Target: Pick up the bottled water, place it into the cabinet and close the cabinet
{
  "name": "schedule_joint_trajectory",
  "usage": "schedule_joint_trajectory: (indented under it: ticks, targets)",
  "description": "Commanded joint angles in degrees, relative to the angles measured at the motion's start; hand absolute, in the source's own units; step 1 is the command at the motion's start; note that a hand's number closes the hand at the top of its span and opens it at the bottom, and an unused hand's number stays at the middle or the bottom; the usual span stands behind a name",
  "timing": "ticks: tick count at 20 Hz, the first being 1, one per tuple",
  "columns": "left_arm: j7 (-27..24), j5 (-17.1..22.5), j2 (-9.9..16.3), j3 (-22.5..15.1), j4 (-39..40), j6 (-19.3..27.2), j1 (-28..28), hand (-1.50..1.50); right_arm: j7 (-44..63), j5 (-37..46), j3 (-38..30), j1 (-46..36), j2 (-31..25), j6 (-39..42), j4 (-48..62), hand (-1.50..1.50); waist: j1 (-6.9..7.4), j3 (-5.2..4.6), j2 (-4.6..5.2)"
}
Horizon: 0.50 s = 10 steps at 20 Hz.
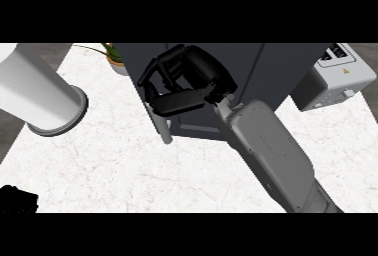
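Note:
The dark grey cabinet (284, 70) stands at the back of the counter, its door (196, 122) facing me with a silver bar handle (165, 126) on its left edge. My right hand (184, 80) lies against the upper part of that door, just right of the handle, fingers loosely bent and holding nothing. The grey right forearm (273, 155) runs up to it from the lower right. No bottled water shows anywhere; the hand and the door hide whatever is behind them. My left hand (16, 200) rests at the lower left edge.
A large white cylinder (37, 95) stands at the left. A small potted plant (114, 59) sits left of the cabinet. A white toaster (336, 75) is at the right. The white marble counter (111, 170) stretches in front of the cabinet.

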Motion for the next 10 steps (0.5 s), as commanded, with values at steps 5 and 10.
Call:
schedule_joint_trajectory:
  ticks: [5,10]
  targets:
    - [-0.1,-0.75,-0.87,-0.51,-1.8,0.12,0.66,1.5,-5.24,0.17,-8.4,-2.51,-7.49,2.29,12.18,1.5,-0.2,0.5,2.38]
    - [1.5,-0.67,-0.85,0.07,-1.54,1.56,-2.52,1.5,-6.63,1.16,-7.28,-4.0,-6.97,3.78,15.83,1.5,-0.28,0.45,2.87]
